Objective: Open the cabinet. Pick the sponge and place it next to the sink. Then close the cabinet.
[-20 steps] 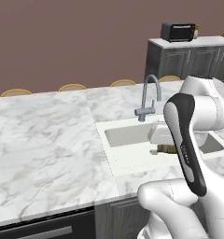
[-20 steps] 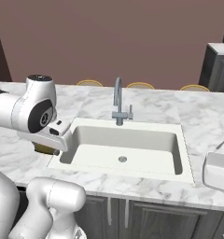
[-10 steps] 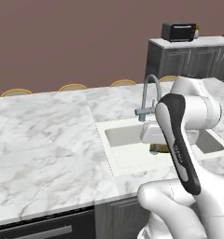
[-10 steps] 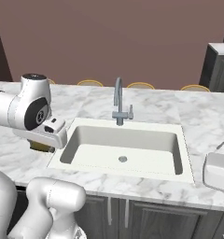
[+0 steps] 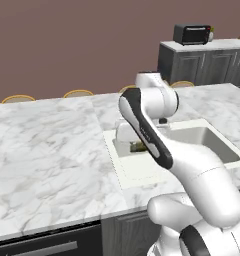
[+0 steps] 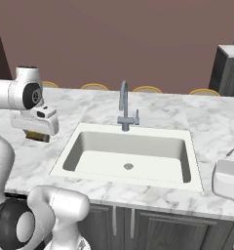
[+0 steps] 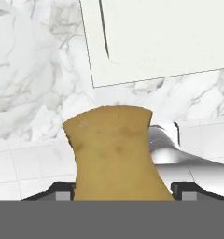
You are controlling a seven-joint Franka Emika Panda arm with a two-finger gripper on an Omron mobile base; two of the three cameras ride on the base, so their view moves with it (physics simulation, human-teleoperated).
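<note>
I read no brand, label or writing anywhere from my seat. The landmark is the sink (image 6: 131,154), a rectangular off-white basin sunk into a white marble table (image 5: 47,150) with grey veining, smooth and glossy; a curved brushed-metal faucet (image 6: 124,107) stands at the sink's far rim. Behind the sink runs a plain brownish-mauve wall, with the tan curved tops of stools (image 6: 147,89) peeking over the table's far edge. Beyond the sink, against that wall, sits a dark grey panelled unit with a black toaster oven (image 5: 193,34) on top. Off the sink's right end, a white rounded appliance (image 6: 230,178) rests on the marble. The gripper (image 6: 37,135) hangs just off the sink's left rim, above the marble, and it is pinching the sponge (image 7: 115,151) between its two dark tips: a yellowish-olive block with a mottled, porous face, squeezed narrower at the middle and flaring at the free end. In the right base view the sponge shows as a small olive slab under the white hand, clear of the table, I think, though I cannot tell the gap for sure.
</note>
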